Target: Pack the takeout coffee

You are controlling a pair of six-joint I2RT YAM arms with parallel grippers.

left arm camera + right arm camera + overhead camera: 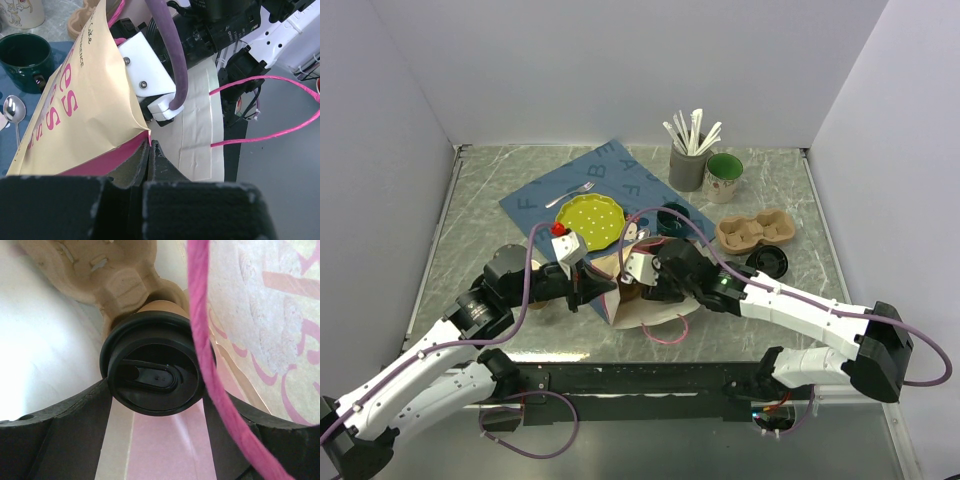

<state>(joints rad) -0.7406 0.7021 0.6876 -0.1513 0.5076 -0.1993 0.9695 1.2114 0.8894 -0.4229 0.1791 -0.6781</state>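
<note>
The takeout coffee (pixel 152 371), a brown paper cup with a round black lid, sits inside the mouth of a tan paper bag (pixel 75 110) printed with pink letters, which lies near the front middle of the bench (pixel 485 205). The right tool (pixel 155 391) reaches into the bag and holds the cup by its lid, one dark finger pressed to each side of the rim, so the jaws stand fairly wide around it. Beyond the cup, its brown body meets a moulded pulp tray (pixel 100 270); whether it is seated in that tray cannot be told. A pink handle cord (pixel 207 355) of the bag hangs across the right side of the lid. The left tool (pixel 151 149) is pinched tight on the bag's edge at a folded corner, its jaws closed to a narrow slit on the paper. On the bench behind the bag lie a blue mat (pixel 620 165) with a yellow plate (pixel 590 220) and a fork (pixel 570 193), a dark green mug (pixel 22 60) with a spoon (pixel 14 111) near it, a grey pot of white cutlery (pixel 688 168), a pale mug (pixel 724 180), a second pulp carrier (pixel 755 230) and a loose black lid (pixel 767 262).
</note>
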